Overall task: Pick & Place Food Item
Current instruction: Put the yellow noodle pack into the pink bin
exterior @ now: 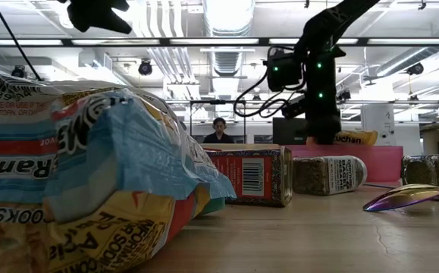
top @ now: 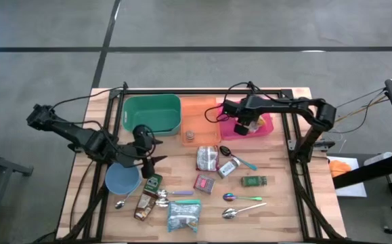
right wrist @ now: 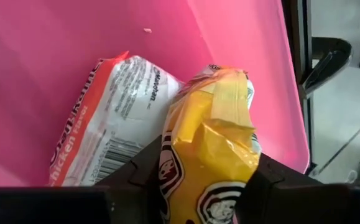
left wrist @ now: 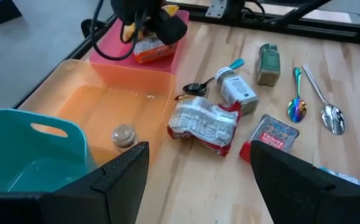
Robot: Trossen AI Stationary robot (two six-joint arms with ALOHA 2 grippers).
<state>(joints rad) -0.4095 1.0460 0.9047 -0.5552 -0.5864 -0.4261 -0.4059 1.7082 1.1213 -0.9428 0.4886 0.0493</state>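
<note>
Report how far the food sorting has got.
Done: an orange-and-white ramen packet already lies in the pink bin. In hand: the right pincer holds a yellow packet between its fingers over that bin. Left: packets such as the crumpled one and a blue ramen bag lie on the table. The left pincer waits open.

Yellow packet (right wrist: 207,162) cut off below, ramen pack (exterior: 75,174) cropped left

The right arm reaches leftward across the far side of the table, its right gripper (top: 242,127) pointing down with both fingers (right wrist: 136,171) set against a package between them. The left arm stretches rightward at the near-left, its left gripper (top: 149,150) standing open and empty.
</note>
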